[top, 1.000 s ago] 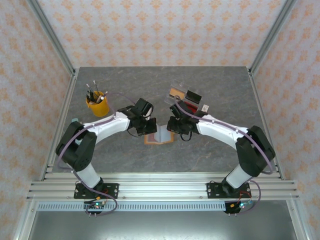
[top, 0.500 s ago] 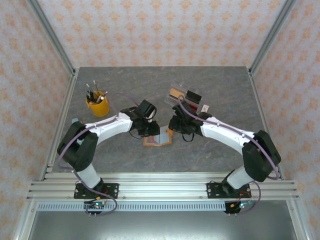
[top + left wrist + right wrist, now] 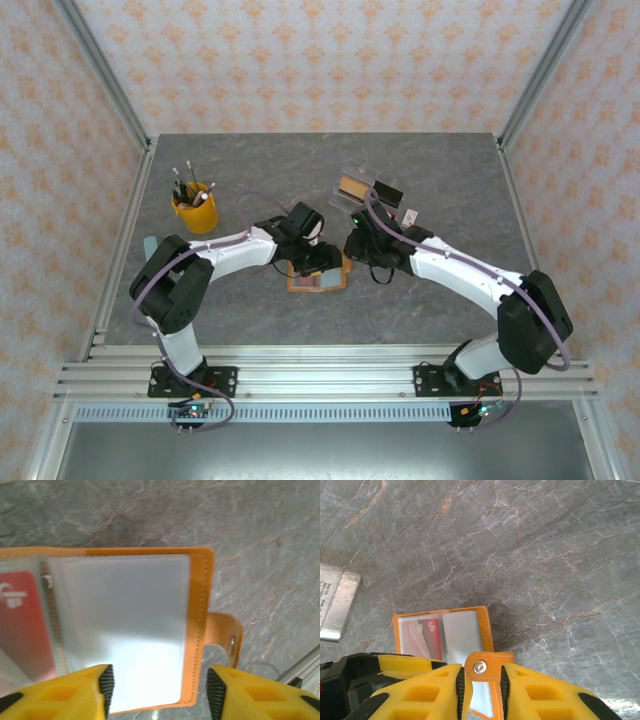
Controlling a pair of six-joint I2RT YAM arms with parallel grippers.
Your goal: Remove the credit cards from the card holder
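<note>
Grey veined stone table inside a booth of pale orange-patterned walls. Near the middle, spread open on the stone, orange card holder, with both arms bent in over it from either side. Left gripper poised right above one page of the holder, yellow fingers well apart and gripping nothing. Between them, a clear pale sleeve edged in stitched orange. Across the spine, red card tucked into the neighbouring pocket. Right gripper part open above the holder's orange tab, metal snap facing the wrist camera between the pads. Past those fingers, more of the holder lying on the table, red showing beside a pale sleeve. Number of cards in the pockets: cannot tell. Farther back on the left, yellow cup of pens. Farther back on the right, clear plastic tray, apart from the holder.
</note>
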